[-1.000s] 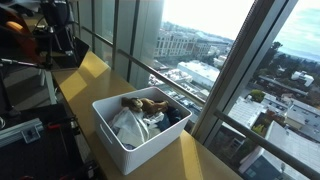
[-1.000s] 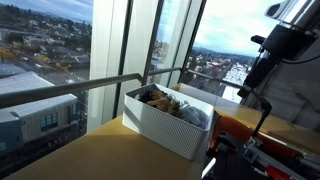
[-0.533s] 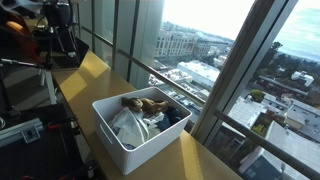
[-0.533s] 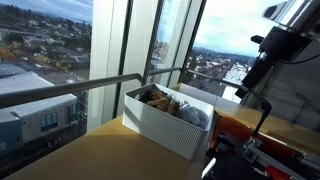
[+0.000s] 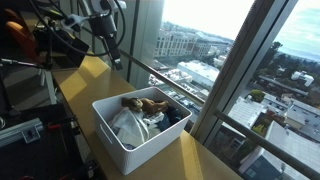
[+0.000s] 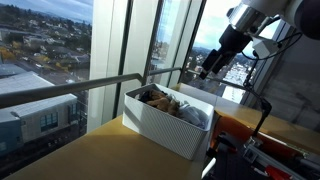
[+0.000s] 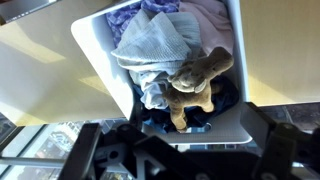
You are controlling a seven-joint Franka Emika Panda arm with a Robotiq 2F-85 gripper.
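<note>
A white plastic bin stands on a wooden ledge by the window. Inside lie a brown plush toy, a pale grey cloth and a dark blue cloth. My gripper hangs high over the bin's end, near the plush toy. Its jaws stand wide open with nothing between them. In both exterior views the gripper is well above the bin and touches nothing.
The wooden ledge runs along tall windows with metal mullions and a rail. Tripods and dark equipment stand behind the ledge. An orange-red device and cables sit beside the bin.
The arm has swung further into both exterior views and now reaches over the bin. The bin and its contents have not moved, and the jaws stay open.
</note>
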